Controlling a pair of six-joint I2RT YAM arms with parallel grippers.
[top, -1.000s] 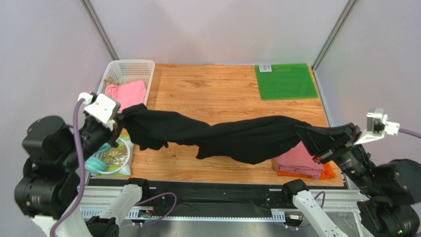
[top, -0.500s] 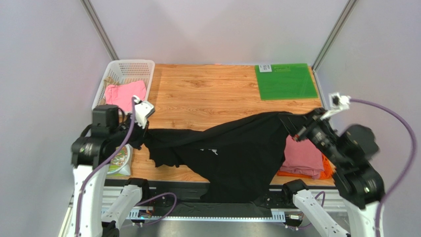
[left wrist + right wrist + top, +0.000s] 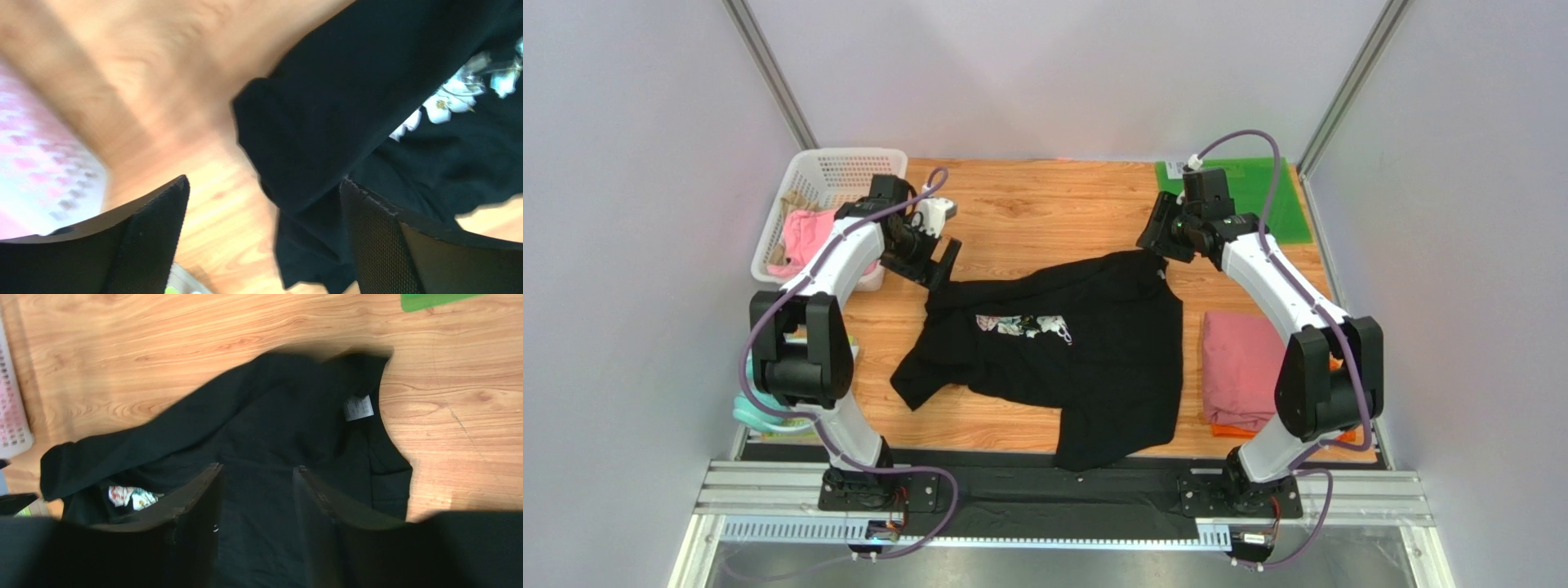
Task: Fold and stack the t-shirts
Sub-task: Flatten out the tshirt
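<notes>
The black t-shirt [image 3: 1081, 355] lies spread and rumpled on the wooden table, floral print [image 3: 1024, 326] facing up. A sleeve hangs over the near edge. My left gripper [image 3: 936, 254] hovers open just beyond the shirt's far-left corner; in the left wrist view its gripper [image 3: 264, 180] stands wide above the black cloth [image 3: 344, 110], holding nothing. My right gripper [image 3: 1157, 235] is over the collar; in its wrist view the gripper [image 3: 258, 468] is open above the black cloth [image 3: 264, 416] and neck label [image 3: 358, 407]. A folded dusty-pink shirt [image 3: 1241, 365] rests on an orange one [image 3: 1226, 430] at right.
A white basket [image 3: 844, 165] at the far left holds pink cloth [image 3: 803, 229]. The green mat [image 3: 1274, 196] lies at the far right, partly behind the right arm. A teal object [image 3: 759, 410] sits at the left edge under the left arm.
Both arms swung from the near edge out to the far side, laying the stretched black shirt on the table. Both grippers have opened and let go of it.
</notes>
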